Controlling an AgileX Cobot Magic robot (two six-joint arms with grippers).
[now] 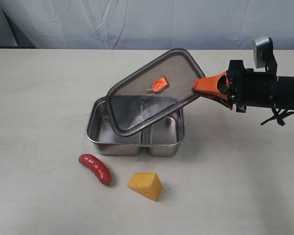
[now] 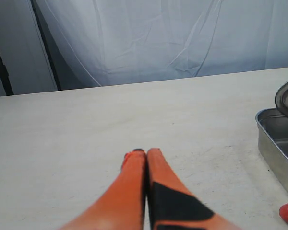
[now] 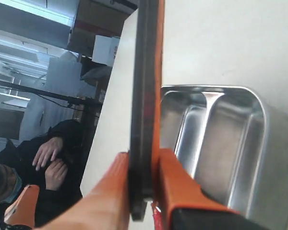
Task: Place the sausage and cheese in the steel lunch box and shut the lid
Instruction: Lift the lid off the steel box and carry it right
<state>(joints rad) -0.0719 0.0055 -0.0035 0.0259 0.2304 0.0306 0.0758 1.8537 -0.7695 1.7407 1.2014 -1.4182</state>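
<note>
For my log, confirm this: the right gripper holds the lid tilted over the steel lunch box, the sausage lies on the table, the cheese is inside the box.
Wrong on the cheese: it lies on the table beside the sausage, outside the steel lunch box, as the exterior view shows. The rest holds.

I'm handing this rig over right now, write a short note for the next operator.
Left claw: shut, holding nothing.
Right claw: shut on the lid, which is held tilted over the steel lunch box.
Sausage and cheese: on the table in front of the box, outside it.
Done: box uncovered, nothing seen inside.
Left: load sausage and cheese, then close the lid.
</note>
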